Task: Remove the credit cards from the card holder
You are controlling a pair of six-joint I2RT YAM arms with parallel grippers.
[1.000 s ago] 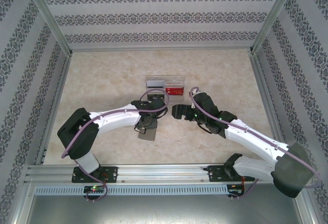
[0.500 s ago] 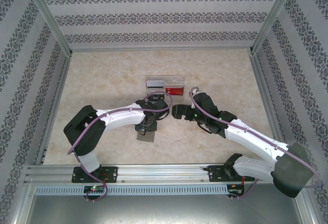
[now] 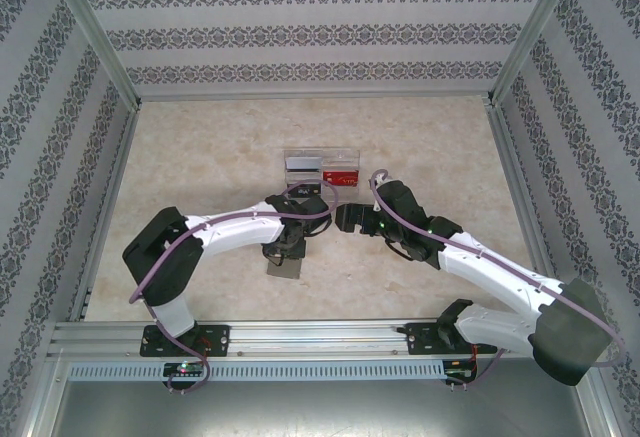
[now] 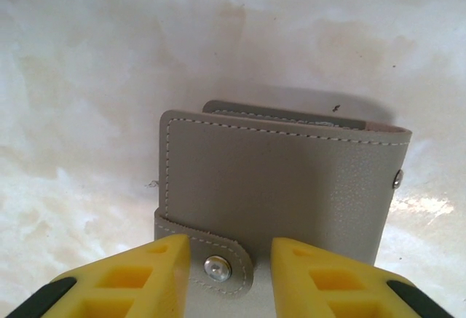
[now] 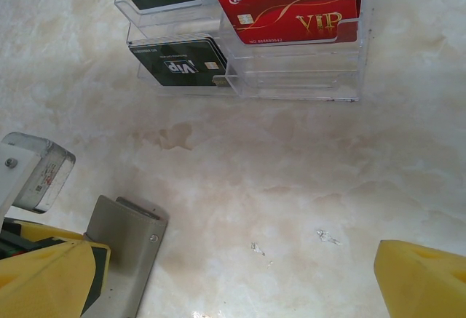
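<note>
The left gripper is sitting over the left side of the card holder. Its yellow fingers are standing partly apart at the bottom of the left wrist frame, straddling the strap tab and its metal snap. A sliver of gap is showing between the tab's rounded end and the right-hand finger, so as far as can be judged the jaws are pinching nothing. Whether the fingers are pressing on the cover or floating just above it cannot be told. This placing is most likely aiming at the fastening: the holder is lying shut and flat on the marbled table, grey cover up, and the strap needs popping before any pocket can be reached. In the overhead frame the holder is peeking out just below the left gripper, a little left of centre. The right gripper is hanging just to the right of that spot, jaws spread wide and empty, probably placed to pin or lift the cover. Further out, along the top of the right wrist frame, a clear box is holding a red card at the upper right and a black card to its left. Whether any cards are sitting inside the closed holder is hidden.
</note>
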